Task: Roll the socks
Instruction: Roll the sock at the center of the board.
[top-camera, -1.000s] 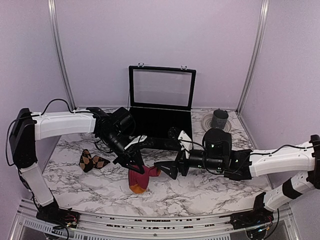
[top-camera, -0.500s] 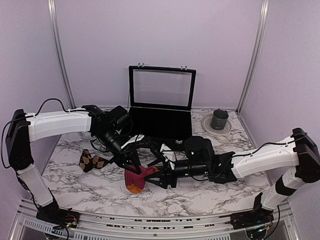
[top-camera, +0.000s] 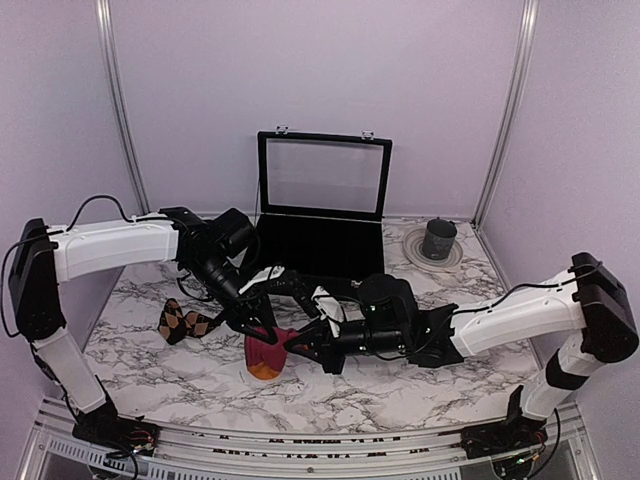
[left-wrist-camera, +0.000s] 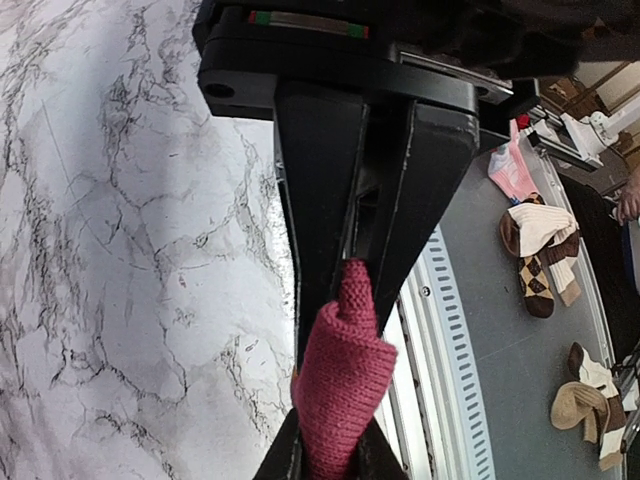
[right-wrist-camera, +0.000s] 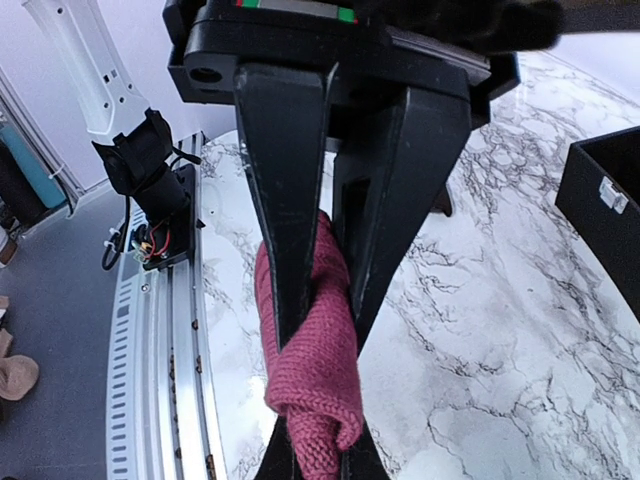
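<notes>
The magenta-red sock (top-camera: 264, 358) with an orange end hangs low over the front middle of the marble table, and both grippers hold it. My left gripper (top-camera: 266, 334) reaches in from the upper left and is shut on its upper edge. In the left wrist view the knit fabric (left-wrist-camera: 340, 385) is pinched between the black fingers (left-wrist-camera: 318, 250). My right gripper (top-camera: 297, 345) comes in from the right, shut on the same sock (right-wrist-camera: 312, 385). That fabric bunches between the right fingers (right-wrist-camera: 285, 200). The dark argyle sock (top-camera: 183, 322) lies crumpled on the table at the left.
An open black case (top-camera: 322, 250) with its lid upright stands at the back centre. A dark cup (top-camera: 438, 238) sits on a round plate at the back right. A metal rail (top-camera: 300, 440) runs along the near table edge, close to the hanging sock.
The right arm swung left to the magenta sock and its open jaws closed on it. The left gripper kept its hold and shifted slightly left with the sock.
</notes>
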